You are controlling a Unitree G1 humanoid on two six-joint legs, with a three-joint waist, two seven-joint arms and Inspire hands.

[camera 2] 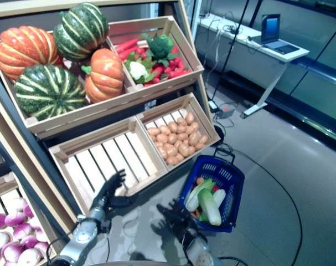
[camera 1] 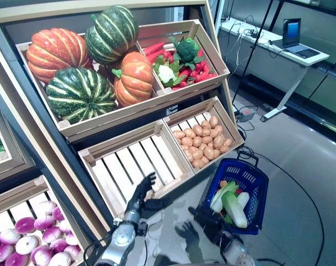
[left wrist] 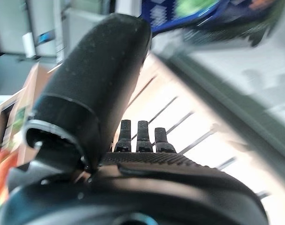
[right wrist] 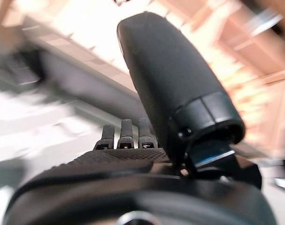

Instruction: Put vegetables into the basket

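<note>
A blue plastic basket (camera 1: 255,183) stands on the floor at the lower right, holding a pale green cabbage (camera 1: 234,209), another green vegetable (camera 1: 223,195) and small red and orange pieces. My left hand (camera 1: 141,193) hovers open at the front edge of an empty slatted crate (camera 1: 130,160), holding nothing. My right hand (camera 1: 207,218) is open too, low over the floor just left of the basket, with nothing in it. Both wrist views show straight fingers (left wrist: 138,136) and a raised thumb (right wrist: 173,79).
The wooden stand carries pumpkins (camera 1: 73,61) top left, a crate of red peppers, broccoli and cauliflower (camera 1: 181,64) top right, potatoes (camera 1: 203,143) beneath, and purple onions (camera 1: 24,238) at lower left. A white desk (camera 1: 278,44) stands behind on the right.
</note>
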